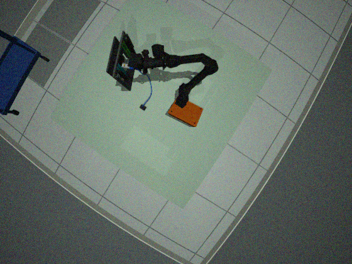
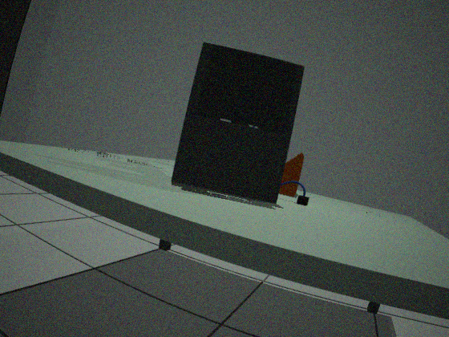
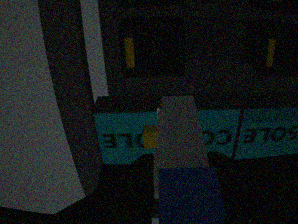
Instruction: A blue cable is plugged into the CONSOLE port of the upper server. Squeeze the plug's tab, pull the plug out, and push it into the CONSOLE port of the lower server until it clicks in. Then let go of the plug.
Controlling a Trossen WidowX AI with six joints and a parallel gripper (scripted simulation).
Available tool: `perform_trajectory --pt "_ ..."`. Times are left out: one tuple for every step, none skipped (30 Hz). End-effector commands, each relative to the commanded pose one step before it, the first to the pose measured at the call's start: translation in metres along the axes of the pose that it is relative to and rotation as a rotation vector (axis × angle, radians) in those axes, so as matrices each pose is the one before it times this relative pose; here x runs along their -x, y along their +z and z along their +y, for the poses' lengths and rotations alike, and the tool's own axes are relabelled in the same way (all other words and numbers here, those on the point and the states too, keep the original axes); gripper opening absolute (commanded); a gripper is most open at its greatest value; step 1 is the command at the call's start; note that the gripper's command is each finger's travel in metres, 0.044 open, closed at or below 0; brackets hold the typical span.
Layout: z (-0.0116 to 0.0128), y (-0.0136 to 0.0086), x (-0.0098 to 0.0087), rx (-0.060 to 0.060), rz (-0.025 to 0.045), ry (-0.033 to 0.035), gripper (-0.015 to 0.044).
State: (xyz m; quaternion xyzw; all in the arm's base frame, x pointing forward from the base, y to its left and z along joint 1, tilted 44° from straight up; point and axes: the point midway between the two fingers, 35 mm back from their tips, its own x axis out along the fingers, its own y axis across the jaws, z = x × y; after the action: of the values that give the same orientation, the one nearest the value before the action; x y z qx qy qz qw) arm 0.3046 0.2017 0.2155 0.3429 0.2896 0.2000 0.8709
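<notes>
Plug (image 1: 126,65) (image 3: 181,132), pale with a blue rear, stands at lower centre of the wrist frame, pinched by the gripper (image 1: 129,63), before a teal CONSOLE label (image 3: 218,135). From above, its blue cable (image 1: 151,88) (image 2: 294,183) curves down to a black block (image 1: 143,107) (image 2: 302,200) left of centre.

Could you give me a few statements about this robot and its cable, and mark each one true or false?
1. The gripper is shut on the plug. True.
2. The cable is red. False: it is blue.
3. The arm stands on an orange base plate. True.
4. The cable's far end, a small black block, is in the gripper. False: it lies on the table.
5. Lettering shows on a teal strip. True.
</notes>
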Motion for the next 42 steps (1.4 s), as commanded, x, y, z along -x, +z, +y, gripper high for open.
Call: perform_trajectory --pt "0.00278 -0.00095 0.00362 -0.0029 -0.00527 0.00924 0.0" --pt "0.0 -0.00034 0.00021 0.0 0.00002 -0.00002 0.0" --pt "0.0 -0.00053 0.00033 0.0 0.00003 -0.00003 0.0" --pt "0.0 -0.00033 0.00021 0.0 0.00002 -0.00002 0.0" --pt "0.0 -0.00053 0.00034 0.0 0.00003 -0.00003 0.0" --pt "0.0 -0.00034 0.00021 0.0 0.00002 -0.00002 0.0" --pt "0.0 -0.00054 0.00034 0.0 0.00003 -0.00003 0.0" --pt "0.0 -0.00034 0.00021 0.0 0.00002 -0.00002 0.0" --pt "0.0 -0.00054 0.00034 0.0 0.00003 -0.00003 0.0" --pt "0.0 -0.00034 0.00021 0.0 0.00002 -0.00002 0.0" --pt "0.0 -0.00053 0.00034 0.0 0.00003 -0.00003 0.0" --pt "0.0 -0.00033 0.00021 0.0 0.00002 -0.00002 0.0" --pt "0.0 -0.00054 0.00034 0.0 0.00003 -0.00003 0.0" --pt "0.0 -0.00034 0.00021 0.0 0.00002 -0.00002 0.0" --pt "0.0 -0.00054 0.00034 0.0 0.00003 -0.00003 0.0" --pt "0.0 -0.00034 0.00021 0.0 0.00002 -0.00002 0.0" --pt "0.0 -0.00054 0.00034 0.0 0.00003 -0.00003 0.0" --pt "0.0 -0.00034 0.00021 0.0 0.00002 -0.00002 0.0" --pt "0.0 -0.00054 0.00034 0.0 0.00003 -0.00003 0.0" --pt "0.0 -0.00034 0.00021 0.0 0.00002 -0.00002 0.0" --pt "0.0 -0.00054 0.00034 0.0 0.00003 -0.00003 0.0" --pt "0.0 -0.00034 0.00021 0.0 0.00002 -0.00002 0.0" --pt "0.0 -0.00054 0.00034 0.0 0.00003 -0.00003 0.0" --pt "0.0 -0.00034 0.00022 0.0 0.00002 -0.00002 0.0" --pt "0.0 -0.00054 0.00034 0.0 0.00003 -0.00003 0.0" --pt "0.0 -0.00034 0.00022 0.0 0.00002 -0.00002 0.0" --pt "0.0 -0.00054 0.00034 0.0 0.00003 -0.00003 0.0" --pt "0.0 -0.00034 0.00022 0.0 0.00002 -0.00002 0.0" --pt "0.0 -0.00054 0.00035 0.0 0.00003 -0.00003 0.0" --pt "0.0 -0.00034 0.00022 0.0 0.00002 -0.00002 0.0" --pt "0.0 -0.00054 0.00035 0.0 0.00003 -0.00003 0.0" --pt "0.0 -0.00034 0.00022 0.0 0.00002 -0.00002 0.0" --pt "0.0 -0.00054 0.00035 0.0 0.00004 -0.00003 0.0" --pt "0.0 -0.00034 0.00022 0.0 0.00002 -0.00002 0.0" --pt "0.0 -0.00054 0.00035 0.0 0.00003 -0.00003 0.0" --pt "0.0 -0.00034 0.00022 0.0 0.00002 -0.00002 0.0" --pt "0.0 -0.00054 0.00035 0.0 0.00003 -0.00003 0.0" --pt "0.0 -0.00034 0.00022 0.0 0.00002 -0.00002 0.0" --pt "0.0 -0.00055 0.00035 0.0 0.00004 -0.00003 0.0" --pt "0.0 -0.00034 0.00022 0.0 0.00002 -0.00002 0.0" --pt "0.0 -0.00055 0.00035 0.0 0.00004 -0.00003 0.0" --pt "0.0 -0.00034 0.00022 0.0 0.00002 -0.00002 0.0"
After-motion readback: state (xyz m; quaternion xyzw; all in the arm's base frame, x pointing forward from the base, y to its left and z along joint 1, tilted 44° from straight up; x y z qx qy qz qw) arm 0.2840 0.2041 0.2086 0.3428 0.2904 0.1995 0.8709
